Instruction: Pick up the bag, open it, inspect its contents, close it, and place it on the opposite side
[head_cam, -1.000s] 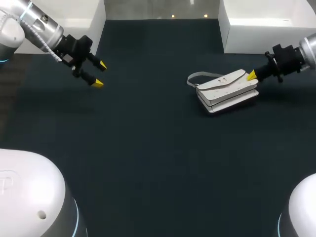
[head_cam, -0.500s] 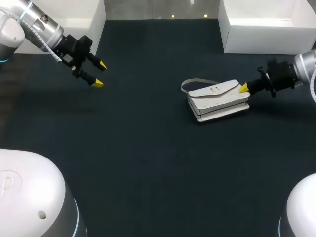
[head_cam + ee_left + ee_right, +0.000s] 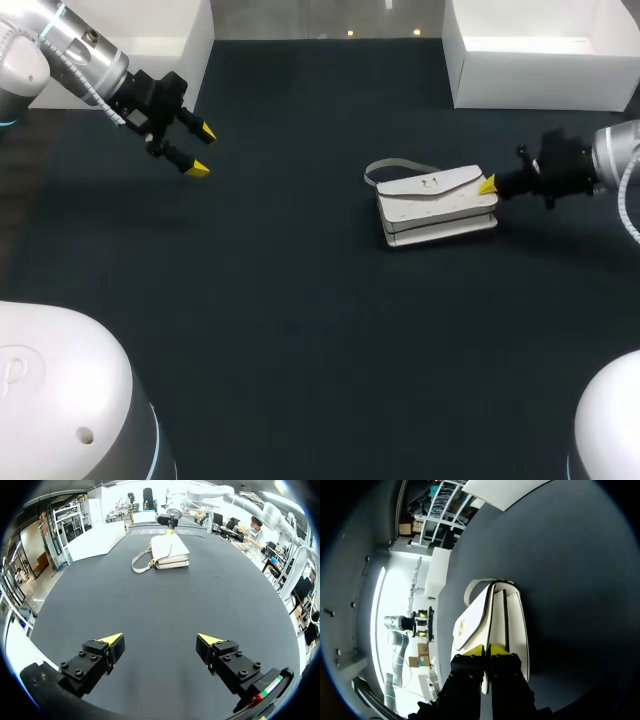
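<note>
A white handbag [image 3: 437, 207] with a flap and a grey strap [image 3: 385, 167] lies flat on the dark table, right of the middle. My right gripper [image 3: 487, 185] is at the bag's right end, shut, its yellow tips pinching the side edge of the bag's body. In the right wrist view the tips [image 3: 489, 650] sit pressed together on the near end of the bag [image 3: 470, 620]. My left gripper [image 3: 201, 150] hangs open over the far left of the table, well away from the bag. From the left wrist its fingers [image 3: 160, 640] stand wide apart, with the bag [image 3: 169, 551] far ahead.
A white box [image 3: 530, 50] stands at the back right, just behind the bag's area. Another white box [image 3: 170, 40] stands at the back left behind my left arm. The table top [image 3: 300, 330] is dark and flat.
My right gripper has moved left and toward the front, and the bag has come with it, turning to lie more squarely. The left arm has kept still.
</note>
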You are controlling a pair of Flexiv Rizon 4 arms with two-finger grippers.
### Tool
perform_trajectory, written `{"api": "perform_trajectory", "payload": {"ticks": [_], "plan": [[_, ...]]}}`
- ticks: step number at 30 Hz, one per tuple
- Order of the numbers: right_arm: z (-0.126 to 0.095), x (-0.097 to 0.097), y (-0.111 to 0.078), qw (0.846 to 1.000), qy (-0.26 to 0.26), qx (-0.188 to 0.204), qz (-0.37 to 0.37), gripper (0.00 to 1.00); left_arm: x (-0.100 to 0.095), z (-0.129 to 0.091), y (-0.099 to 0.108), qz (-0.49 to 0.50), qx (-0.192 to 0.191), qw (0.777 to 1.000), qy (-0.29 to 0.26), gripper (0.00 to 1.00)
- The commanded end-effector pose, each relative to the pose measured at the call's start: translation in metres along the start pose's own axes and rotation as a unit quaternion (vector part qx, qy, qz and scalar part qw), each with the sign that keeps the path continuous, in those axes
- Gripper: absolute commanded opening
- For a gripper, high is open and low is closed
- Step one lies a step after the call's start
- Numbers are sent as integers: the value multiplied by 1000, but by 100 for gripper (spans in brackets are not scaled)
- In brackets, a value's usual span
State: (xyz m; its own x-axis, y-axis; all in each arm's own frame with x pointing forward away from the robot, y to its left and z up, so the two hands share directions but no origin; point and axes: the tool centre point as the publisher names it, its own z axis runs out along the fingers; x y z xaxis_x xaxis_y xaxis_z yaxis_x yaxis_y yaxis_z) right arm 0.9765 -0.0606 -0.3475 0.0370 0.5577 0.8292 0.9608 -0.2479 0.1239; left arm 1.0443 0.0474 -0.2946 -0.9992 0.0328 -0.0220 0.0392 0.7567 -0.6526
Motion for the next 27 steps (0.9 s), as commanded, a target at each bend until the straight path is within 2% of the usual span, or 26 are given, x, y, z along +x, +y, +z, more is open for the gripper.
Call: {"api": "perform_trajectory", "payload": {"ticks": [1, 8, 11, 17, 19, 21, 23, 27], "plan": [[8, 5, -10, 998, -6, -63, 1, 5, -1, 1, 1, 1, 2, 1000, 1, 100], [17, 3, -20, 998, 3, -57, 17, 0, -1, 1, 1, 1, 2, 1000, 1, 100], [19, 2, -23, 998, 0, -50, 24, 3, -1, 1, 1, 1, 2, 1000, 1, 100], [24, -5, -26, 999, -3, -28, 40, 14, -1, 1, 1, 1, 2, 1000, 1, 100], [25, -7, -26, 999, -2, -21, 42, 22, -1, 1, 1, 1, 2, 1000, 1, 100], [25, -8, -26, 999, -2, -11, 46, 35, -1, 1, 1, 1, 2, 1000, 1, 100], [24, -8, -25, 999, -8, -4, 49, 37, -1, 1, 1, 1, 2, 1000, 1, 100], [18, -11, -22, 998, -10, 14, 54, 35, -1, 1, 1, 1, 2, 1000, 1, 100]]}}
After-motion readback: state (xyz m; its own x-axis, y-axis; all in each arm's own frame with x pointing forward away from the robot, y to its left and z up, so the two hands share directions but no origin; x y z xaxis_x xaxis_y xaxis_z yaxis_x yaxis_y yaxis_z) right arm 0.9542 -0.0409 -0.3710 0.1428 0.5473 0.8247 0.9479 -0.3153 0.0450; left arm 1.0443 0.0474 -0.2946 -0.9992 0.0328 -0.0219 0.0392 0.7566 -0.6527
